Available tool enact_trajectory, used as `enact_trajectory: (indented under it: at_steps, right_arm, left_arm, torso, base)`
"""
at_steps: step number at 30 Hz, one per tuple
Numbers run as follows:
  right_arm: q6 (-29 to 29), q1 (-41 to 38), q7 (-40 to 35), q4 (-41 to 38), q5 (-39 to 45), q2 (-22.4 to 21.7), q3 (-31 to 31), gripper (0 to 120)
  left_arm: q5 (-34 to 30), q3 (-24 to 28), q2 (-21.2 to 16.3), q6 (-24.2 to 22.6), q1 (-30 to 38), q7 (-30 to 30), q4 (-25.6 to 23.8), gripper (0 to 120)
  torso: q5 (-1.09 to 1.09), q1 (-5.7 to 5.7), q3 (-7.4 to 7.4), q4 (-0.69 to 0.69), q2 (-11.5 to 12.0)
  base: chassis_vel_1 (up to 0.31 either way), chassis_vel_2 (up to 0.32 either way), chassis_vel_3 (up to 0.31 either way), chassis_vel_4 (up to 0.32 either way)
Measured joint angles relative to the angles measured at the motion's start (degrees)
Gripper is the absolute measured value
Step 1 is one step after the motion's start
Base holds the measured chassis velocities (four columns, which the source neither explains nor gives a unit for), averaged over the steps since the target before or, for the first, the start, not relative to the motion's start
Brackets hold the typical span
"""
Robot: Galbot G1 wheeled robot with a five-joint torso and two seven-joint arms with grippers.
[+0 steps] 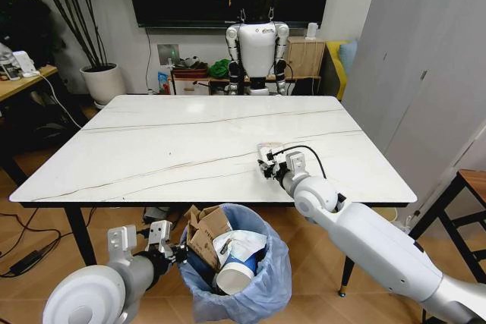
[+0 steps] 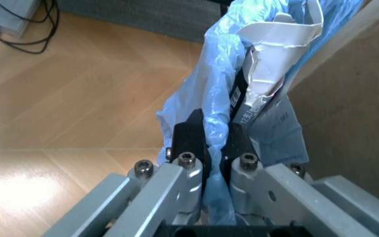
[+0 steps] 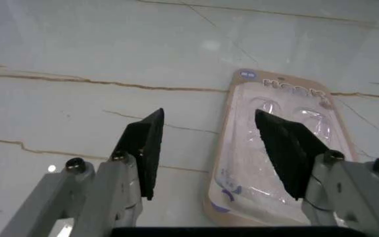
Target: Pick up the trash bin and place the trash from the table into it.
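The trash bin (image 1: 250, 282), lined with a crinkled light-blue bag, hangs below the table's near edge. It holds torn brown cardboard (image 1: 206, 233), a blue paper cup (image 1: 235, 271) and white paper. My left gripper (image 1: 173, 250) is shut on the bin's bag rim (image 2: 210, 103). On the white marble table (image 1: 190, 142) lies a flat cream and clear blister packet (image 3: 278, 143), the trash. My right gripper (image 3: 212, 148) hovers open just above the packet's near side, one finger over it and the other over bare table. In the head view the right gripper (image 1: 272, 163) is near the table's front right.
A white humanoid robot (image 1: 258, 47) stands beyond the table's far edge by a low shelf. A potted plant (image 1: 102, 81) is at the back left and a wooden desk (image 1: 19, 81) at far left. A wooden stool (image 1: 467, 187) stands to the right. Cables (image 1: 23, 259) lie on the floor.
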State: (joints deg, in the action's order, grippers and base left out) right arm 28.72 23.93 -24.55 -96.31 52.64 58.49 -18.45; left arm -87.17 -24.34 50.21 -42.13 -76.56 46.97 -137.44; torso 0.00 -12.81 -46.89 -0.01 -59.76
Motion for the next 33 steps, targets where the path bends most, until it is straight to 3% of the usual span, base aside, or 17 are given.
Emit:
enact_trajectory:
  at_steps: [2, 9, 12, 18, 24, 29, 33]
  right_arm:
    - [0.1, 0.0, -0.5, -0.5, 0.4, 0.0, 0.0, 56]
    - [0.3, 1.2, -0.9, -0.7, 0.1, 0.0, -0.5, 86]
    - [0.3, 1.3, -0.7, 0.0, -0.5, -0.1, -0.5, 87]
    - [0.0, 1.4, 0.6, 1.3, -2.3, -0.8, -0.1, 81]
    - [-0.2, 1.5, 1.0, 1.5, -2.5, -1.5, 0.4, 67]
    - [-0.5, 1.8, 1.0, 1.5, -2.5, -1.7, 0.5, 47]
    - [-0.5, 1.8, 1.1, 1.5, -2.5, -1.6, 0.5, 43]
  left_arm:
    - [0.0, 0.1, 0.0, 0.0, 0.1, 0.0, 0.0, 0]
    - [0.1, -0.1, 0.3, 0.0, -0.4, -0.1, 0.0, 0]
    - [0.1, -0.1, 0.3, 0.0, -0.4, -0.1, 0.0, 0]
    - [0.1, -0.2, 0.2, 0.0, -0.2, -0.1, 0.0, 0]
    - [0.1, 0.3, 0.2, 0.0, -0.1, -0.2, 0.0, 0]
    - [0.1, 0.3, -0.1, 0.0, -0.1, -0.2, -0.1, 0]
    - [0.1, 0.1, -0.4, 0.0, -0.2, -0.2, -0.2, 0]
  torso:
    - [0.0, 0.0, 0.0, 0.0, 0.0]
    - [0.0, 0.0, 0.0, 0.0, 0.0]
    - [0.0, 0.0, 0.0, 0.0, 0.0]
    - [0.0, 0.0, 0.0, 0.0, 0.0]
    - [0.0, 0.0, 0.0, 0.0, 0.0]
    - [0.0, 0.0, 0.0, 0.0, 0.0]
    - [0.0, 0.0, 0.0, 0.0, 0.0]
  base:
    - [0.0, 0.0, 0.0, 0.0]
    - [0.0, 0.0, 0.0, 0.0]
    - [0.0, 0.0, 0.0, 0.0]
    - [0.0, 0.0, 0.0, 0.0]
    - [0.0, 0.0, 0.0, 0.0]
    - [0.0, 0.0, 0.0, 0.0]
    - [0.0, 0.0, 0.0, 0.0]
